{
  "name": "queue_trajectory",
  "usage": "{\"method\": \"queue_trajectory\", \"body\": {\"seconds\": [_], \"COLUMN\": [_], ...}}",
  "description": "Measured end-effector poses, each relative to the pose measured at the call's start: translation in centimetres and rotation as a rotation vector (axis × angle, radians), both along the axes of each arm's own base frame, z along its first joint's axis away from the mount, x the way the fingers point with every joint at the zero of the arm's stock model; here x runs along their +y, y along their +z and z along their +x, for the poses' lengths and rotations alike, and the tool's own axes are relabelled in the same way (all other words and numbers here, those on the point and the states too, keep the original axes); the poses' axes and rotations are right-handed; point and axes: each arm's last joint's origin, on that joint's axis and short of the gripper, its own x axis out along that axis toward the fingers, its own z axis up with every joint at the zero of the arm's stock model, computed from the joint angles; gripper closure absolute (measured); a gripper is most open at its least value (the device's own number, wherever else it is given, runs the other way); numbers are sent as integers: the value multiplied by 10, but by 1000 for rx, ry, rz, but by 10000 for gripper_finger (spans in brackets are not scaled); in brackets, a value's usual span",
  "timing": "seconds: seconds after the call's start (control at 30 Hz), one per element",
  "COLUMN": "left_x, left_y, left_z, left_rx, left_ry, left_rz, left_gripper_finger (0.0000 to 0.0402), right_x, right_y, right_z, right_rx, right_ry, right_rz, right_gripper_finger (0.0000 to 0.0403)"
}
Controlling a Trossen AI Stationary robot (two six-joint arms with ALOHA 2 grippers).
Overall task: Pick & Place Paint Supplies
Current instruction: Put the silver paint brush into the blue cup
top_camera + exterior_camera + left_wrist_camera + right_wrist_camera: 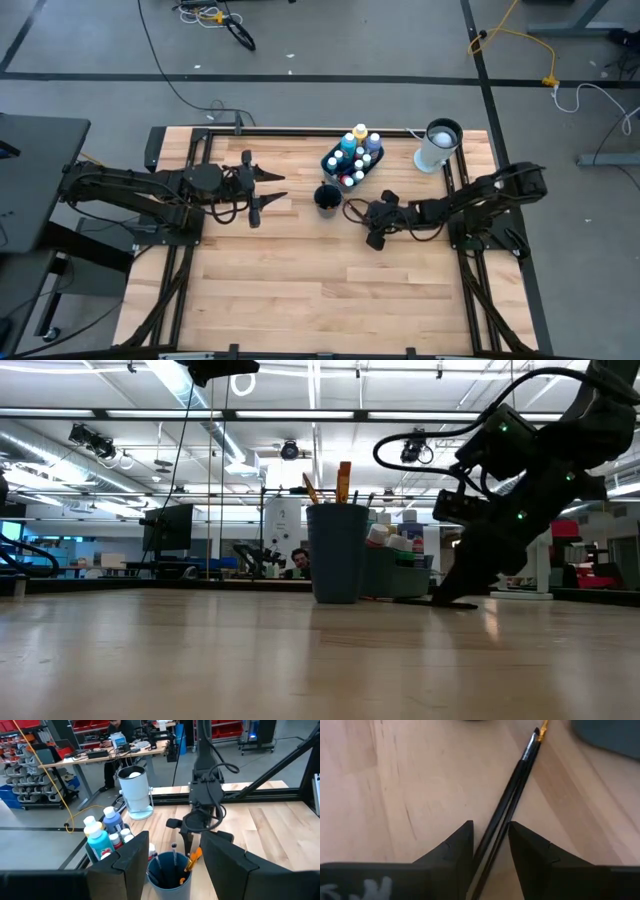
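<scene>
bright overhead strip lights, soft shadows, perhaps slight blur close up
</scene>
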Motion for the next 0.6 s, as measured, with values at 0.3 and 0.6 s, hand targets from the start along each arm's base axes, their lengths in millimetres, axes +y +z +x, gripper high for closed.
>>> {"method": "queue_trajectory", "body": {"seconds": [0.3, 0.6], "left_x": [0, 0], "left_y": [0, 0], "left_z": [0, 0], "left_rx": [1, 1], "left_ry": [0, 0], "left_rz": [0, 0], "left_gripper_finger": [213, 213], "right_x": [-1, -2], "right_y": [-2, 5], "right_z": [0, -2], "right_rx": [21, 0], "right_ry": [10, -9], "right_rz": [-42, -38], "right_gripper_finger": [272, 273]}}
